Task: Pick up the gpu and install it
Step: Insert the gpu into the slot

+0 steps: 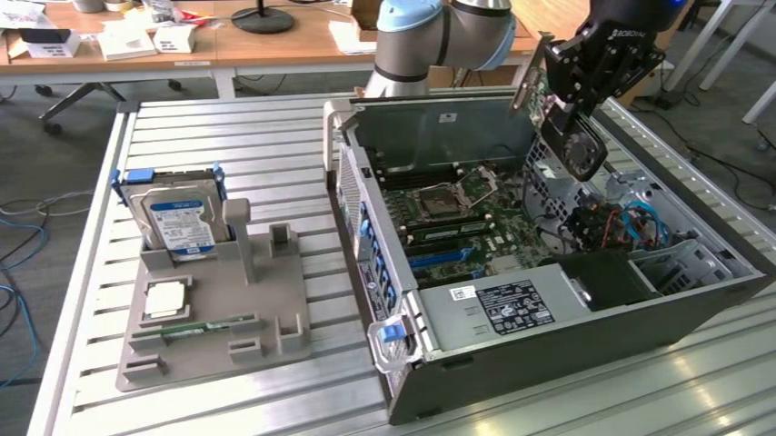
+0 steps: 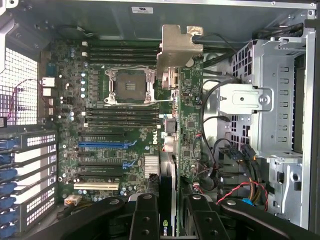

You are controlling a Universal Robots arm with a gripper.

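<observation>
The gpu [image 1: 580, 145], a dark card with a round fan and a silvery end bracket, hangs in the air over the open computer case [image 1: 570, 336]. My gripper [image 1: 570, 107] is shut on its upper edge. In the wrist view the gpu [image 2: 188, 125] appears edge-on, bracket end farthest from the camera, between my two black fingers [image 2: 145, 215]. It hovers above the motherboard [image 2: 65, 75], beside the empty CPU socket [image 2: 127, 86] and apart from the expansion slots [image 2: 102, 145].
A grey fixture [image 1: 213, 313] at the exterior view's left holds a silver hard drive [image 1: 178, 218], a processor [image 1: 164, 300] and a green RAM stick [image 1: 194, 327]. Inside the case are the power supply [image 1: 510, 304], a metal drive cage [image 2: 270, 100] and loose cables [image 2: 235, 190].
</observation>
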